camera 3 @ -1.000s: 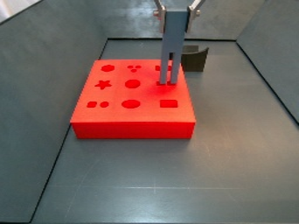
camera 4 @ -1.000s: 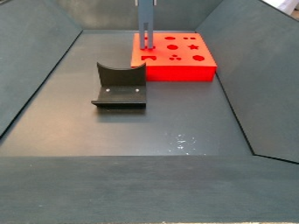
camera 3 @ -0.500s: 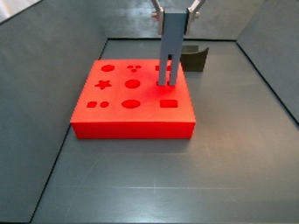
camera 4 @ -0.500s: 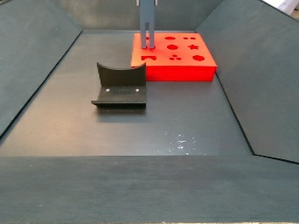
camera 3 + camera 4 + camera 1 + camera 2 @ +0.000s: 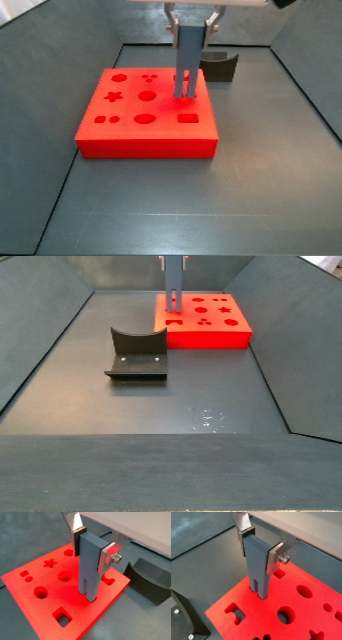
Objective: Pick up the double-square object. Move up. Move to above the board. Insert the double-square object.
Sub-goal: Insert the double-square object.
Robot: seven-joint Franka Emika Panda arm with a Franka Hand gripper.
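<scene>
The gripper (image 5: 193,20) holds the double-square object (image 5: 190,60) upright over the board (image 5: 100,135), lower end at its top; the fixture (image 5: 135,353) stands apart

We saw the fixture (image 5: 135,353) standing on the dark grey floor (image 5: 174,406), with grey walls (image 5: 40,316) rising on both sides and at the far end.
</scene>
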